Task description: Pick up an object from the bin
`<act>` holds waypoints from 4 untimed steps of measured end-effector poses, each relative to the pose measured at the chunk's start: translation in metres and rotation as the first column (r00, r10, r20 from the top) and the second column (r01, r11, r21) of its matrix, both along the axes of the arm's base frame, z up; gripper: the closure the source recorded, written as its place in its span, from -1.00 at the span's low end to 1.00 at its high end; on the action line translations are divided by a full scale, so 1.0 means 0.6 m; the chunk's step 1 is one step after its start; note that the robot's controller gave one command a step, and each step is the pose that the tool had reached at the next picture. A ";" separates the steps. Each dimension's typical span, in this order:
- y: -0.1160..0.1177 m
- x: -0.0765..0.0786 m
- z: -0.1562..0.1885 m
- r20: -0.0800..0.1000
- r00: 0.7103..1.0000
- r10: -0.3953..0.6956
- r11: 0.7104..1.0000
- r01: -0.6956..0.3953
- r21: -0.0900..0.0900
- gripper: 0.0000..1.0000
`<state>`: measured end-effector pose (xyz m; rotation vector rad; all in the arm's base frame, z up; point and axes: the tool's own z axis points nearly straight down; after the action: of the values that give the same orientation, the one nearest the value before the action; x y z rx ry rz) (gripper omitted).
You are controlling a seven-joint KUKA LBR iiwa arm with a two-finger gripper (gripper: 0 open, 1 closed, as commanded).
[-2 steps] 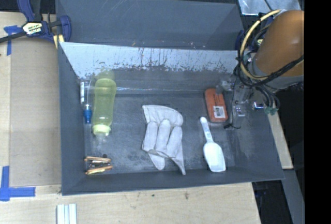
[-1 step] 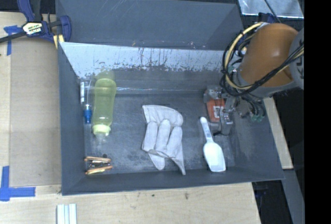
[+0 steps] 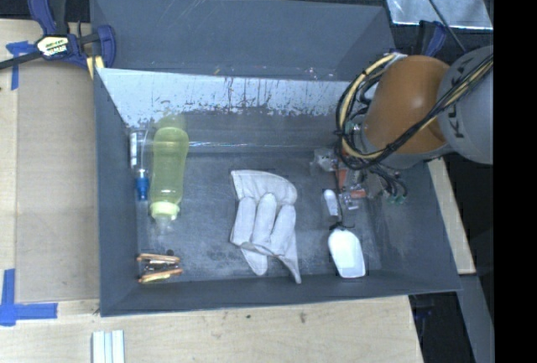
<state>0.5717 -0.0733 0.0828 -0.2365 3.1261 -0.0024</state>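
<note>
Near right corner of the grey metal bin (image 3: 252, 290): white rounded plastic block (image 3: 346, 254). Near left: brown wooden clothespins (image 3: 159, 267). Centre: white fabric glove (image 3: 267, 220). Just beyond the block: gripper (image 3: 340, 195), opening not discernible. Left: yellow-green translucent bottle (image 3: 168, 171).

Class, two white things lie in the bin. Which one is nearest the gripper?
The small rounded white block, right beside the gripper; the crumpled white glove lies farther left, mid-bin.

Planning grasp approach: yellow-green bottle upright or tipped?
Tipped. The yellow-green bottle lies on its side at the left of the bin, its whole length showing from above.
</note>
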 end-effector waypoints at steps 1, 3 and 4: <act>0.057 0.011 -0.017 -0.006 0.998 0.068 0.998 -0.068 0.000 -1.00; 0.144 0.029 0.016 0.000 0.998 0.068 0.998 -0.068 0.001 -1.00; 0.179 0.021 -0.016 -0.003 0.977 0.213 0.977 -0.213 0.001 1.00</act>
<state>0.5845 0.0340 0.0732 -0.5700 3.0861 -0.0002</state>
